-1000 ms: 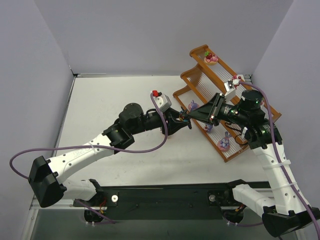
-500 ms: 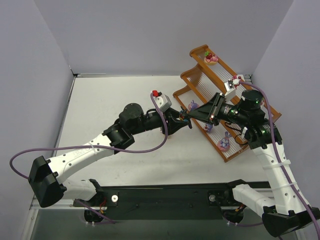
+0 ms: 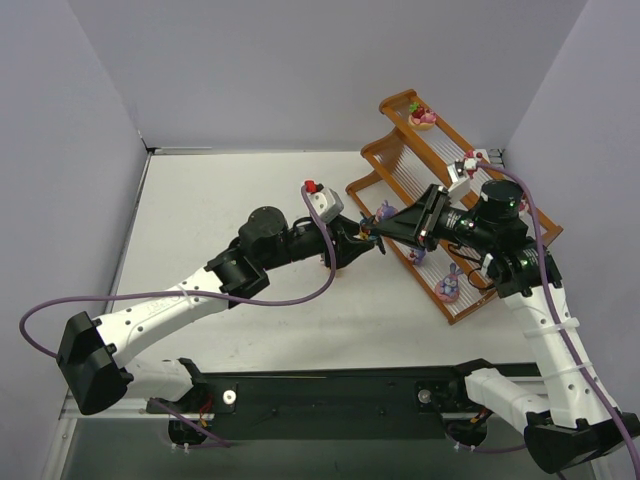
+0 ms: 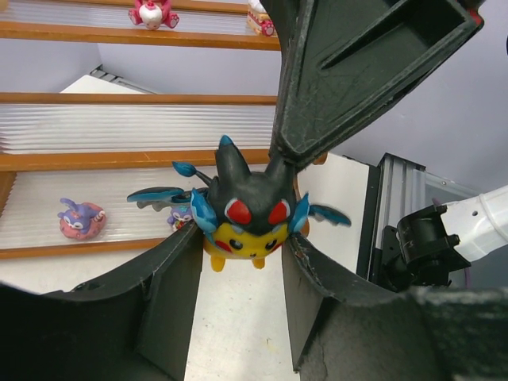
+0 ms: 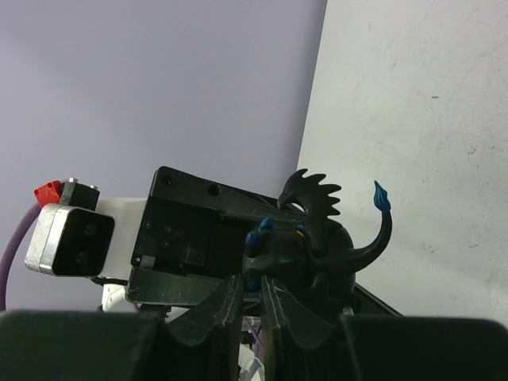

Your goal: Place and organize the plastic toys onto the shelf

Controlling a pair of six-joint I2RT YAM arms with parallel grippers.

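The black winged toy point(image 4: 246, 210), with a yellow face and blue-tipped wings, is clamped between the two fingers of my left gripper point(image 4: 242, 262), which is shut on it above the table. My right gripper point(image 5: 255, 290) meets it from the other side, fingertips against the toy's point(image 5: 317, 246) top, and they stand slightly apart. In the top view both grippers point(image 3: 368, 235) meet just in front of the shelf point(image 3: 395, 103). Other plastic toys stand on the tiers: a pink one point(image 3: 423, 117) on top, and purple ones point(image 3: 449, 285) point(image 3: 384, 210) on the lowest.
The stepped orange-brown shelf point(image 4: 119, 163) fills the background of the left wrist view, with a purple toy point(image 4: 82, 218) on the low tier and a pink one point(image 4: 152, 12) high up. Grey walls close in the table on three sides.
My right gripper's fingers have parted a little at the toy. The left gripper keeps its hold, and both arms have barely moved.
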